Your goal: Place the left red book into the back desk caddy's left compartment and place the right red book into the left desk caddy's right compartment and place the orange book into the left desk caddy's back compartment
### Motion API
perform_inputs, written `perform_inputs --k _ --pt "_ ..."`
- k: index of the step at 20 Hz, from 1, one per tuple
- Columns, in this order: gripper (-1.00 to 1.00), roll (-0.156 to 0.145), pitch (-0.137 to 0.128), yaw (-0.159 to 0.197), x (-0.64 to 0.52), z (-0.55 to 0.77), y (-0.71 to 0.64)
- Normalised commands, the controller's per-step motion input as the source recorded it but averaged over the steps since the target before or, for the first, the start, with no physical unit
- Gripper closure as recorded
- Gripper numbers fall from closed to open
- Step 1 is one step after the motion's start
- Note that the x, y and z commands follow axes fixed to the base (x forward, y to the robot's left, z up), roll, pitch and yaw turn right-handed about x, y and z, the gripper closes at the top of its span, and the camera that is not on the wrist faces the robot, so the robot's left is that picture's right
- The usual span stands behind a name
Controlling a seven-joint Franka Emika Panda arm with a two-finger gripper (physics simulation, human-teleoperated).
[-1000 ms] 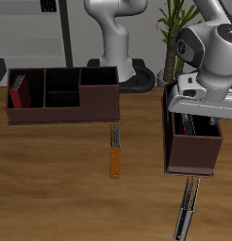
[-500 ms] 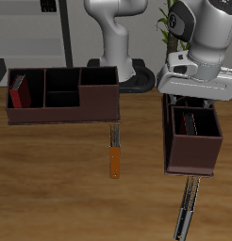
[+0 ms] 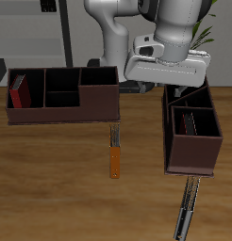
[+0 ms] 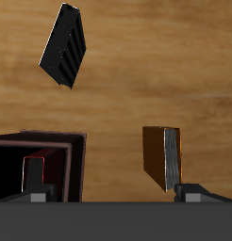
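The wood-grain table (image 3: 52, 179) stands before a grey wall with a potted plant (image 3: 205, 36) behind the robot's white base (image 3: 116, 42). The thin bright-orange book (image 3: 114, 153) lies flat on the bare wood near the table's middle, its long axis running from the back edge towards the front edge, the small dark mark at its nearer end. It sits just in front of the broadside dark brown back desk caddy (image 3: 61, 94), whose end cell holds a red book (image 3: 18, 91) standing upright. The end-on dark brown left desk caddy (image 3: 191, 132) holds another red book (image 3: 193, 122) standing in its large low cell. A thin grey-black striped book (image 3: 187, 209) lies near the front edge. The gripper (image 3: 168, 71) hangs above the table between the caddies; the jaws are spread apart, holding nothing.
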Motion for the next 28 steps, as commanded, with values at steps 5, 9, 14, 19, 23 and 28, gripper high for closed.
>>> perform_inputs --k 5,9,14,19,23,28 --pt "-1.00 -0.004 -0.017 0.031 0.19 0.17 -1.07" --pt "-1.00 0.013 -0.016 0.018 0.11 0.00 -0.77" --pt "-1.00 -0.031 -0.047 0.009 -0.12 -0.24 -0.40" --pt "-1.00 0.033 -0.025 -0.010 -0.09 -0.40 -0.07" --pt "-1.00 -0.010 -0.042 -0.047 0.07 -0.36 0.02" --pt "-1.00 0.010 -0.001 -0.031 0.09 -0.24 0.05"
